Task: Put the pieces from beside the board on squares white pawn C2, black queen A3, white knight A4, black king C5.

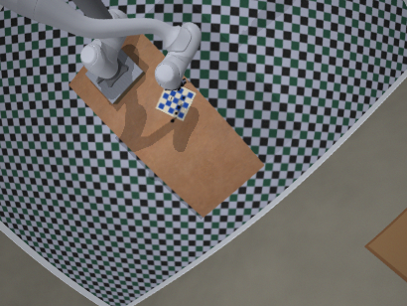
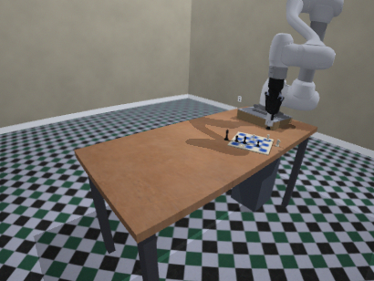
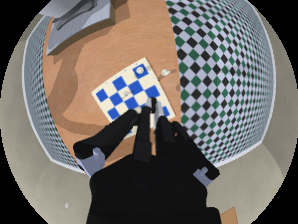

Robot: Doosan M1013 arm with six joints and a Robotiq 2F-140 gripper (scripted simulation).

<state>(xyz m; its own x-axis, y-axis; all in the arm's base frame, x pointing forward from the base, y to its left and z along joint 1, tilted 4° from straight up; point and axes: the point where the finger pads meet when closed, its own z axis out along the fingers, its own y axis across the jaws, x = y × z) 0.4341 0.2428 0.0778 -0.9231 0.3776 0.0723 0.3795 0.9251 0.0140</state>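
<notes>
The small blue-and-cream chessboard [image 1: 163, 106] [image 2: 250, 150] [image 3: 108, 95] lies on the wooden table near the robot's base. My gripper [image 2: 272, 121] [image 3: 152, 105] hangs above the board's far side, shut on a small black piece; I cannot tell whether it is the queen or the king. In the top view the arm hides the gripper. A black piece [image 2: 226, 134] [image 1: 172, 119] stands upright on the table just off the board's left edge. A white piece [image 2: 278, 143] [image 3: 164, 72] stands off the board's right edge. Several black pieces stand on the board.
The wooden table [image 1: 208, 164] [image 2: 160, 169] stretches long towards the near end. The robot's grey base plate [image 1: 115, 81] [image 2: 255, 114] sits behind the board. Another white piece [image 2: 268, 137] stands at the board's far right corner.
</notes>
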